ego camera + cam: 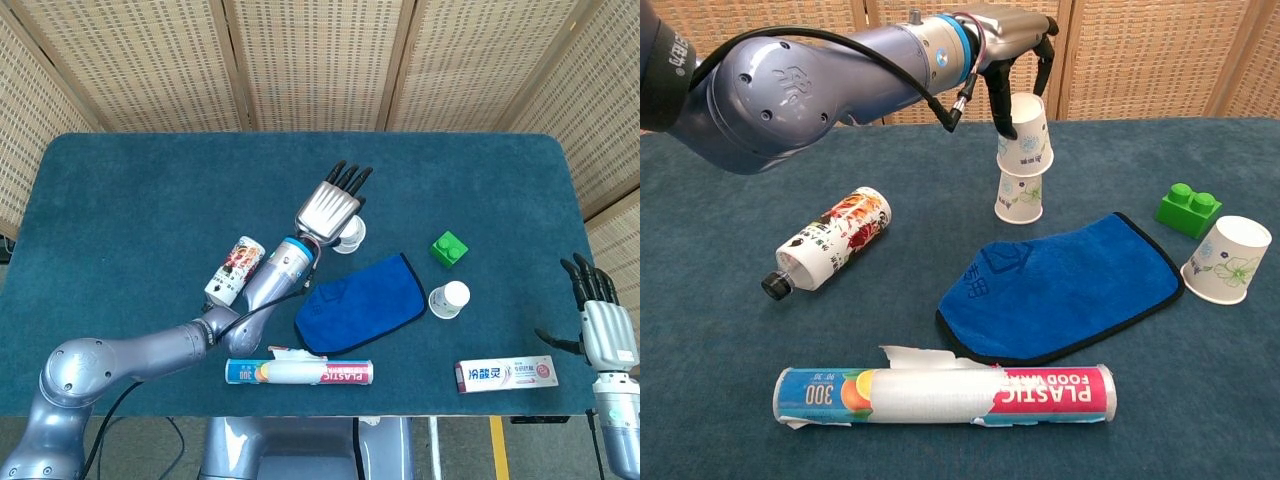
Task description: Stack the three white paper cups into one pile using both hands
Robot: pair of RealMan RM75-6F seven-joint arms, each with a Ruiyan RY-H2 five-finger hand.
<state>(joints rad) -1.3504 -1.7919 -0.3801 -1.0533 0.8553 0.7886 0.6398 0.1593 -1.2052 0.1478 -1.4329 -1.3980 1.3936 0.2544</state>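
Your left hand hides its held cup overhead, above a second; the third lies beside the cloth; your right hand hangs spread, empty.

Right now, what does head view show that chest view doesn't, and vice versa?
Only head view: the right robot hand, open at the table's right edge, and the toothpaste box. Only chest view: the held cup's rim overlapping the top of the standing cup below it. Both: the left robot hand on that cup, third cup, blue cloth, green block, bottle, plastic wrap roll.
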